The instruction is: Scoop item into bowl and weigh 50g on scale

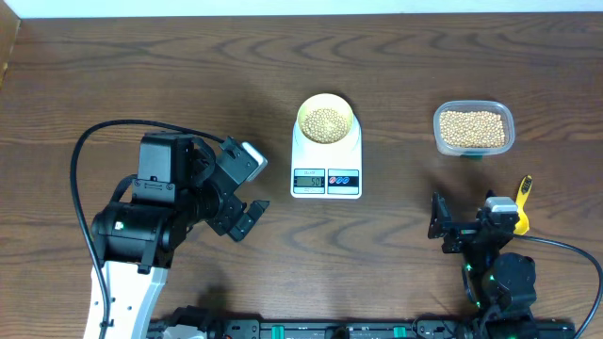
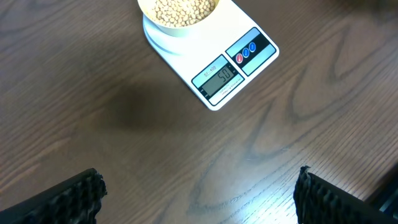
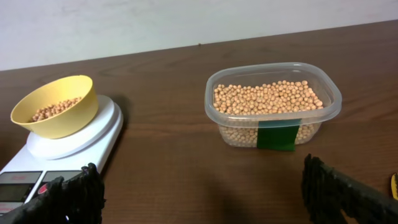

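Overhead, the scale [image 1: 326, 158] stands mid-desk [image 1: 141, 75] with the bowl [image 1: 326, 105] on its round platform, and a heap of beans [image 1: 326, 124] fills the bowl. In the left wrist view the display seems to read 50. A clear tub [image 1: 474, 129] with more beans stands well apart on the right side, and a yellow spoon [image 1: 524, 193] lies near the right arm. The left jaws and right jaws are both spread wide, pinching nothing.

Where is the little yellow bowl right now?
In the overhead view the bowl sits on top of the white scale near the middle of the table, and the clear tub is off to the robot's right of it.
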### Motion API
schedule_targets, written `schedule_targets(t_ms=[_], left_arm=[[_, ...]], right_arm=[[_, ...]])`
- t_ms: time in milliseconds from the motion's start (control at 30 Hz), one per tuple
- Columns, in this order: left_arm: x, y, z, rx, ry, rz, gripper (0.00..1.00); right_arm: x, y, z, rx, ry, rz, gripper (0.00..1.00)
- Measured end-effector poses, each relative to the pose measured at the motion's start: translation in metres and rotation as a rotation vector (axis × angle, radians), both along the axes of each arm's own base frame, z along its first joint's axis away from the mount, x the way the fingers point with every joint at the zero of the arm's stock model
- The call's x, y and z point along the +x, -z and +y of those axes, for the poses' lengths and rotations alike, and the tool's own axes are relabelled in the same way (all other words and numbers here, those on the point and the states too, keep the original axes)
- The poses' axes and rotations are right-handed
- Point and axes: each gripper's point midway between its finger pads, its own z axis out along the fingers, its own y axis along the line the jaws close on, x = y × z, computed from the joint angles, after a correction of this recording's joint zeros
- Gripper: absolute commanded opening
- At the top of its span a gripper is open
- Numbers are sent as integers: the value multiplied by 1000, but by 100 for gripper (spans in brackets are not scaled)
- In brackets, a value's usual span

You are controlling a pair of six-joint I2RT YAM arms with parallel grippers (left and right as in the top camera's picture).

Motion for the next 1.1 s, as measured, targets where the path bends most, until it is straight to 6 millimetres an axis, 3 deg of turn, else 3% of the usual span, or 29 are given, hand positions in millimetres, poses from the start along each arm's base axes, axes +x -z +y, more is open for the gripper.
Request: schedule_targets(t_ms=[400, 500, 700, 900, 1100], left_arm=[[0, 0, 0, -2, 0, -1, 99], [8, -9, -7, -37, 19, -46, 99], [3, -26, -13, -134, -31, -63, 99], [-34, -66, 4, -230, -212, -168, 99], [-83, -66, 28, -251, -374, -164, 99]], right_arm=[[0, 0, 0, 0, 0, 0, 99], [0, 0, 0, 0, 0, 0, 99], [0, 0, 0, 0, 0, 0, 99], [0, 0, 0, 0, 0, 0, 99], [0, 0, 0, 0, 0, 0, 99]])
